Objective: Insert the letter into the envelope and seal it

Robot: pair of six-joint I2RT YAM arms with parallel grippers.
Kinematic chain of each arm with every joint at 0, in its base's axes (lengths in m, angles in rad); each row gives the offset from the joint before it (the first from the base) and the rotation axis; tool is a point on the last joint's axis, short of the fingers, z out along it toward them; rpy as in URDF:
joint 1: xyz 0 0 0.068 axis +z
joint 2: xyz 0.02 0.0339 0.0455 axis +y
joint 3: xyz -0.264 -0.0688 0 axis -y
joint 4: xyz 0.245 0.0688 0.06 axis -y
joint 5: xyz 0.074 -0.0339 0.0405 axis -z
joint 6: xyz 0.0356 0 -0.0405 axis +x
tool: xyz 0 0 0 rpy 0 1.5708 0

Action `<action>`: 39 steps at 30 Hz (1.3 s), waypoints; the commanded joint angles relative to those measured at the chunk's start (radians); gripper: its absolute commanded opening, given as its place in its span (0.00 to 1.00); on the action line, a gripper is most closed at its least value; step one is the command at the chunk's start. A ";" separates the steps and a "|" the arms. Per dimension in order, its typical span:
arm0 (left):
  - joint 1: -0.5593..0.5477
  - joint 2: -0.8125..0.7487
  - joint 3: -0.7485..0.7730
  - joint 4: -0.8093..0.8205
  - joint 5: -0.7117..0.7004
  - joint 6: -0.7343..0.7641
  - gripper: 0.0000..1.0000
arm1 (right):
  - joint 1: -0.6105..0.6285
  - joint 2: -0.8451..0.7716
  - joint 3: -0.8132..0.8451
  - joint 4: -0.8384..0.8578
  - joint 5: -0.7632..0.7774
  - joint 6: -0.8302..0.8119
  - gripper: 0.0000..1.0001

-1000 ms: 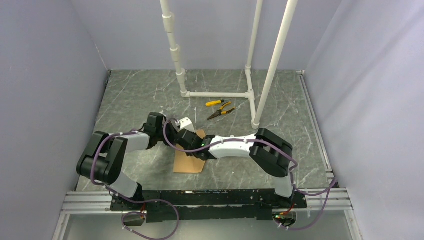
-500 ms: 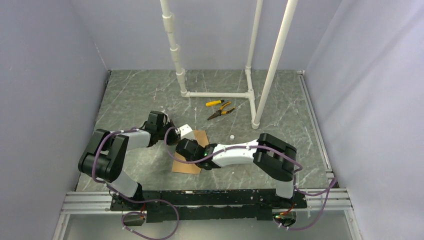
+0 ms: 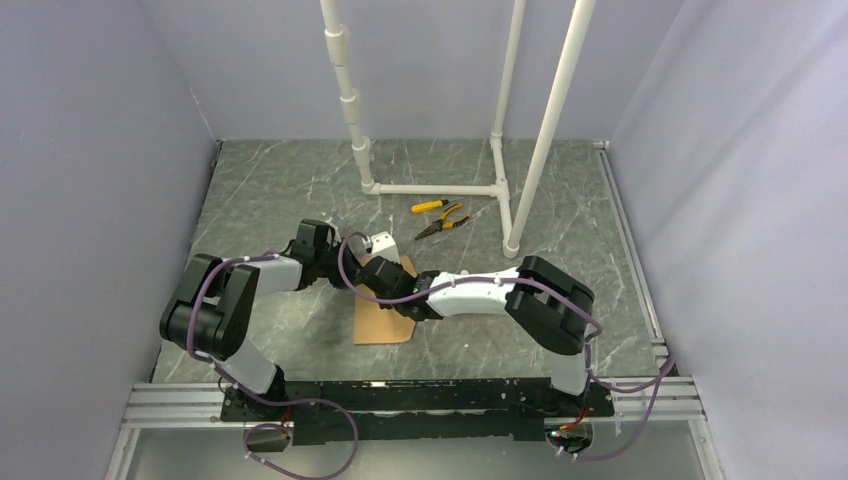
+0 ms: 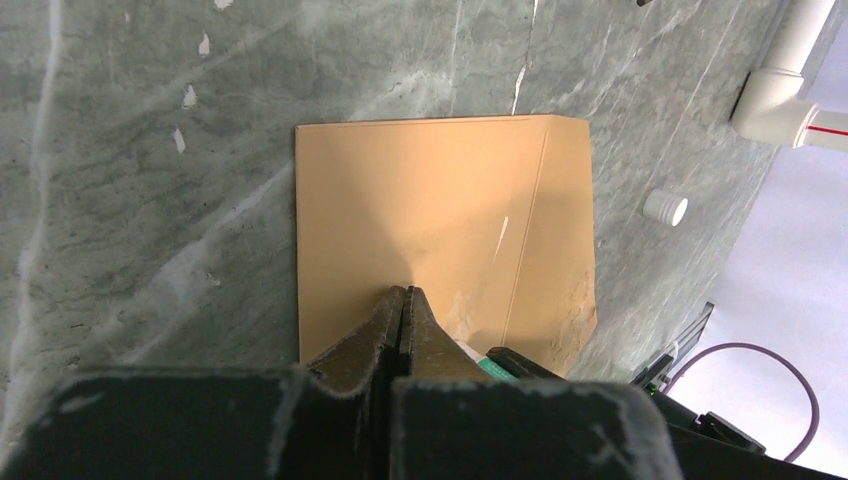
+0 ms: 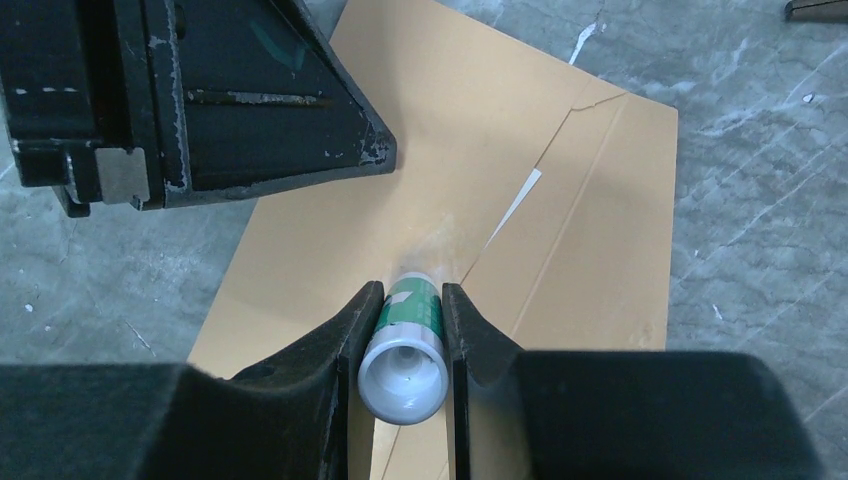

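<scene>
A glue stick [image 5: 403,345] is being clamped in the right gripper [image 5: 410,292]; pliers [image 3: 443,224] and a white pipe frame [image 3: 430,188] are being shown well beyond it, a small white cap [image 4: 665,206] nearer.

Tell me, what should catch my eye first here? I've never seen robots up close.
Two arms meet over a brown envelope lying flat in the middle of the marbled table. The right gripper clamps a white and green glue stick aimed at the paper, while the left gripper, shut, points its tips at the envelope alongside. Farther back, yellow-handled pliers lie by a white pipe frame.
</scene>
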 commanded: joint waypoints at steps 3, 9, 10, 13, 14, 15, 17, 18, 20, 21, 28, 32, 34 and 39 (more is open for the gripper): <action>-0.004 0.076 -0.039 -0.150 -0.115 0.076 0.03 | 0.030 -0.001 0.021 -0.107 -0.001 0.035 0.00; -0.004 0.101 -0.035 -0.148 -0.121 0.078 0.02 | 0.071 -0.027 0.005 -0.224 -0.047 0.139 0.00; -0.004 0.104 -0.034 -0.147 -0.123 0.077 0.02 | 0.075 -0.035 0.000 -0.236 -0.049 0.151 0.00; -0.004 0.111 -0.038 -0.139 -0.124 0.072 0.02 | 0.082 -0.059 -0.019 -0.239 -0.059 0.158 0.00; -0.004 0.111 -0.039 -0.136 -0.125 0.072 0.02 | 0.083 -0.059 -0.021 -0.239 -0.057 0.155 0.00; -0.004 0.113 -0.039 -0.134 -0.123 0.072 0.02 | 0.083 -0.056 -0.020 -0.238 -0.055 0.151 0.00; -0.004 0.113 -0.040 -0.133 -0.122 0.071 0.02 | 0.079 -0.043 -0.011 -0.232 -0.041 0.137 0.00; -0.004 0.113 -0.040 -0.134 -0.122 0.071 0.02 | 0.075 -0.033 -0.003 -0.228 -0.034 0.129 0.00; -0.004 0.112 -0.041 -0.135 -0.121 0.073 0.02 | 0.053 -0.009 0.017 -0.214 -0.024 0.116 0.00; -0.004 0.111 -0.041 -0.138 -0.120 0.074 0.03 | 0.043 0.003 0.025 -0.209 -0.015 0.111 0.00; -0.003 0.111 -0.041 -0.140 -0.114 0.078 0.02 | -0.035 0.033 0.035 -0.136 0.050 0.094 0.00; -0.004 0.114 -0.036 -0.145 -0.113 0.081 0.02 | -0.055 0.064 0.061 -0.094 0.059 0.053 0.00; -0.004 0.117 -0.034 -0.144 -0.111 0.083 0.02 | -0.055 0.072 0.065 -0.067 0.054 0.033 0.00; -0.004 0.122 -0.036 -0.140 -0.108 0.083 0.02 | -0.027 0.057 0.063 -0.083 0.042 0.036 0.00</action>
